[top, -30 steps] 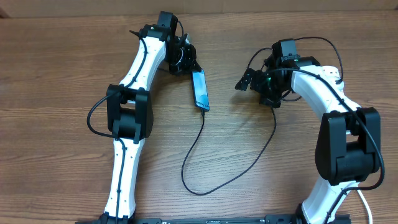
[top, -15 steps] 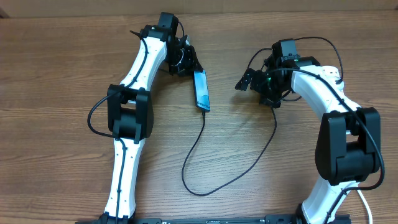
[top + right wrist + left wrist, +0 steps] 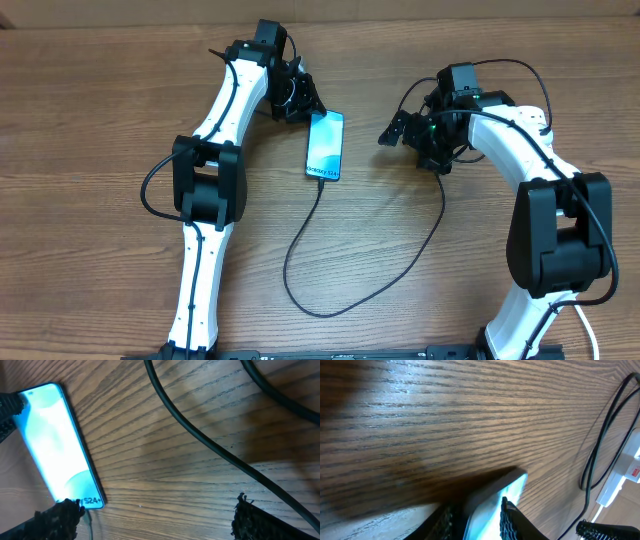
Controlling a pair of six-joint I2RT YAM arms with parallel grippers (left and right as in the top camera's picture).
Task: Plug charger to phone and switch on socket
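The phone [image 3: 325, 145] lies flat on the wooden table with its cyan screen up; the right wrist view has it at the left [image 3: 55, 445]. The thin black charger [image 3: 442, 205] meets the phone's lower end, loops toward the front edge and runs up under the right arm. My left gripper [image 3: 303, 105] stands open at the phone's far end; the left wrist view shows that end [image 3: 492, 502] lying loose between the fingers [image 3: 507, 519]. My right gripper [image 3: 392, 130] hangs wide open to the phone's right, holding nothing [image 3: 155, 520]. The white socket [image 3: 620, 477] shows in the left wrist view and partly in the overhead view, behind the right arm.
Black cables [image 3: 200, 435] cross the table just beyond the right gripper. The charger's slack forms a large loop [image 3: 315, 313] between the two arm bases near the front edge.
The phone stood on its long edge in the left gripper; the gripper has opened and the phone has dropped flat, screen up. The cable's slack shifted slightly left. The right arm has not moved.
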